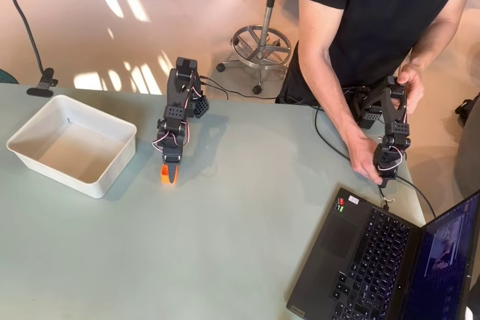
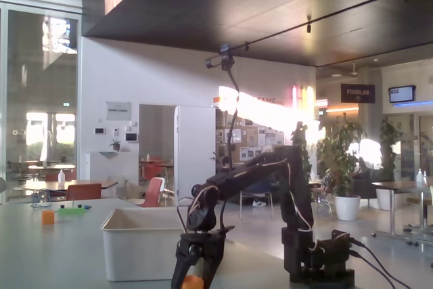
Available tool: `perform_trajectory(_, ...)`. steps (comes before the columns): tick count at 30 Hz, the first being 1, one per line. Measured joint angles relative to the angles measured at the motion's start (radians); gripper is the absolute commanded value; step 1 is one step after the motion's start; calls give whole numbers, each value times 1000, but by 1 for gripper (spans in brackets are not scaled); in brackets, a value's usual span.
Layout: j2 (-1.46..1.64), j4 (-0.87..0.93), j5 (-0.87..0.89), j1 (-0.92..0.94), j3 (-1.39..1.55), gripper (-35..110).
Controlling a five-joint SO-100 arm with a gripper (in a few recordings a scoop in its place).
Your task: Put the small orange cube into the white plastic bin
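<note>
Gripping the small orange cube (image 1: 165,174) at table level, the gripper (image 1: 169,176) stands closed on it; the white plastic bin (image 1: 112,171) lies just left in the overhead view.

Arm: matte black printed links throughout, boxy servo housings at the joints. Thin white and red wires loop along the links above the tool (image 1: 170,172). The tool fingers are black. Black rectangular base block behind the tool, with black cables leaving its rear.
</note>
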Motion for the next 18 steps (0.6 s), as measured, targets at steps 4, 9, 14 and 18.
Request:
perform_trajectory(4, -2, -2, -8, 5, -12, 19)
perform_trajectory(9, -2, 0, -9, 5, -12, 18)
perform_trajectory(14, 97, 26, -11, 20, -11, 18)
perform_trajectory(18, 291, 91, -8, 49, -11, 18)
